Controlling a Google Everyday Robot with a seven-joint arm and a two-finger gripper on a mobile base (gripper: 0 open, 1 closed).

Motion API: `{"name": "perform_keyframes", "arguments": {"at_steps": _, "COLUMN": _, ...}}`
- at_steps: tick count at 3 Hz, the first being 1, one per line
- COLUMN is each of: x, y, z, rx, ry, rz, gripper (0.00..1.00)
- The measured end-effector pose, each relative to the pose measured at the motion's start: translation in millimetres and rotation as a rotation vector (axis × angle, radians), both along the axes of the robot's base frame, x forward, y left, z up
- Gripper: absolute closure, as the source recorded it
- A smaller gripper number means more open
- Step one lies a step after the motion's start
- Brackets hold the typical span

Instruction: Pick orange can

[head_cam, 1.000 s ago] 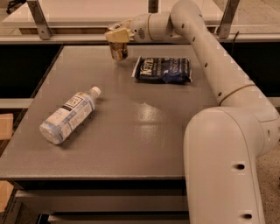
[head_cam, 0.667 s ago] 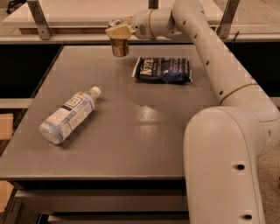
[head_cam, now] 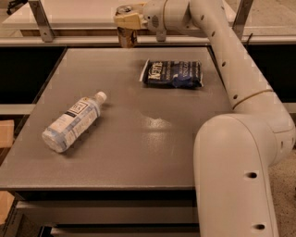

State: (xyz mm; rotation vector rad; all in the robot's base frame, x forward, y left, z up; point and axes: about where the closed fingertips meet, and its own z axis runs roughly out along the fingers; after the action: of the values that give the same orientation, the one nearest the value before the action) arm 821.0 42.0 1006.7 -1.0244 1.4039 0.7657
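One thick white arm point(head_cam: 238, 180) fills the near right corner. Its big rounded link rises beside the front of the grey table point(head_cam: 138, 157), then bends away toward the far edge. On the near left part of the table a clear water bottle point(head_cam: 71, 124) lies on its side, with its white cap pointing away and to the right and its white label facing up. Farther back and right of centre, a dark blue chip bag point(head_cam: 173, 74) lies flat. It is well apart from the bottle and just left of the arm's slimmer link.

At the far edge, left of the bag, the gripper point(head_cam: 126, 21) comes in from the right with its tan fingers point(head_cam: 132, 20) clamped on the orange can point(head_cam: 127, 39). The can stands upright in that grip. Its body is a shiny orange-bronze, dark in the shade below the fingers, and a silver top shows just above them. The fingers hide the middle of the can. It is a short cylinder, plainly smaller than the bottle. Its base sits at about the line of the table's far edge, and it hangs well clear of the surface.

Behind the can runs a pale shelf point(head_cam: 78, 11), with metal posts point(head_cam: 40, 21) standing toward its left and right ends.
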Motion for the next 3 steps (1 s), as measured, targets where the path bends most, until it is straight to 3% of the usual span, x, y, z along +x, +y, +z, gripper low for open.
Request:
{"name": "perform_keyframes", "arguments": {"at_steps": 1, "x": -1.3, "y": -2.2, "z": 22.0, "rx": 0.012, "ry": -0.013, "rz": -0.021, "gripper": 1.00}}
{"name": "perform_keyframes", "arguments": {"at_steps": 3, "x": -14.3, "y": 6.0, "z": 59.3, "rx": -0.042, "ry": 0.033, "rz": -0.061, "gripper": 1.00}}
